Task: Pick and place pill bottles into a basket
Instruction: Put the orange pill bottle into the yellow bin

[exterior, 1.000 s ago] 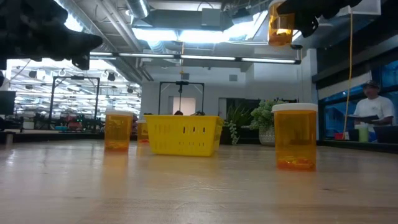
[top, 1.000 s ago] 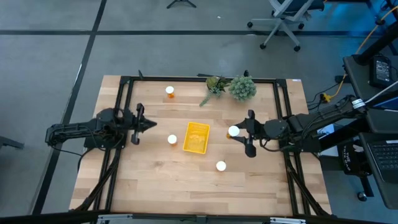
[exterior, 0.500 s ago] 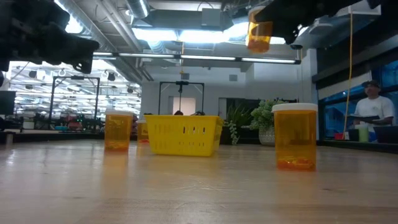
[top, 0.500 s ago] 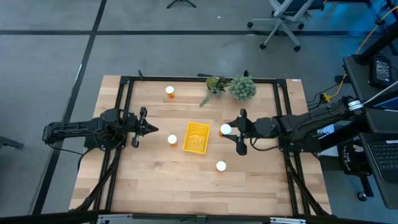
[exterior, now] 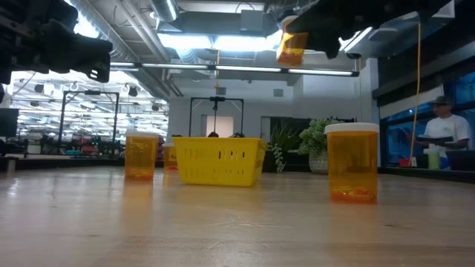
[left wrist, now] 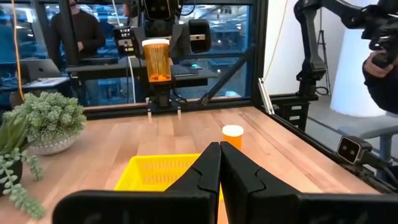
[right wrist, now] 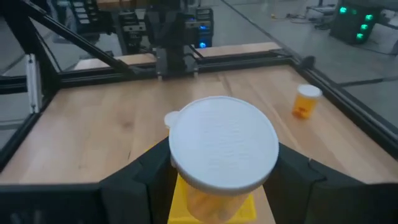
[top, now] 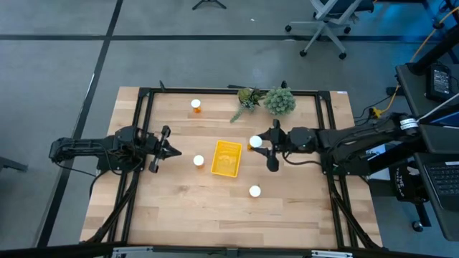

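A wooden table stands on a grey floor, with the yellow basket near its centre as the reference. Left of the basket, the left gripper hovers with its fingers pressed together, empty. One bottle stands just left of the basket; another stands well behind it. Just right of the basket and raised above the table, the right gripper is clamped on a carried bottle, held upright by its body below the white cap. A fourth bottle stands in front and to the right. Potted plants stand behind. The bottles look light, rigid and smooth; grip the cylinder wall squarely, since a loose hold could slip.
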`<state>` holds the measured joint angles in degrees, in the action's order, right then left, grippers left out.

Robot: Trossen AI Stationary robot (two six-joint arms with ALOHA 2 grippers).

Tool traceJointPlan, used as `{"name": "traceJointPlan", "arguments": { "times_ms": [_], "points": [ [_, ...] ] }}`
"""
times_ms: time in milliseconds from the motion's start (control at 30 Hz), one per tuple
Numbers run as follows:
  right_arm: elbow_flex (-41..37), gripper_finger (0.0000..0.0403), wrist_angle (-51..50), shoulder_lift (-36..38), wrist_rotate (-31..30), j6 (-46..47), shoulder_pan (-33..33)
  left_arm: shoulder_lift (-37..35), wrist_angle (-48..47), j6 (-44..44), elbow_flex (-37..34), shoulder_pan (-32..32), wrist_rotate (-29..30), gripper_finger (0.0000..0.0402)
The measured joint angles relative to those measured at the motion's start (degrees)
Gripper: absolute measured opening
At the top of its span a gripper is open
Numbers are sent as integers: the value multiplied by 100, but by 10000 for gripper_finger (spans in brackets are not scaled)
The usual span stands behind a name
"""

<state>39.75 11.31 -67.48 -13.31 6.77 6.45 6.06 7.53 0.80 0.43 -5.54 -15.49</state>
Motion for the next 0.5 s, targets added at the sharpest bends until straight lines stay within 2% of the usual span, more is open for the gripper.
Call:
{"name": "traceJointPlan", "arguments": {
  "times_ms": [100, 267, 500],
  "points": [
    [31, 198, 269, -307, 146, -56, -131, 0, 0, 0, 0, -2, 41, 6],
    [516, 198, 232, -868, 149, 13, -297, -2, 0, 0, 0, -2, 54, 12],
    [1344, 198, -206, -1652, 158, -151, -315, -2, 37, 2, 0, -7, 99, 11]
  ]
}}
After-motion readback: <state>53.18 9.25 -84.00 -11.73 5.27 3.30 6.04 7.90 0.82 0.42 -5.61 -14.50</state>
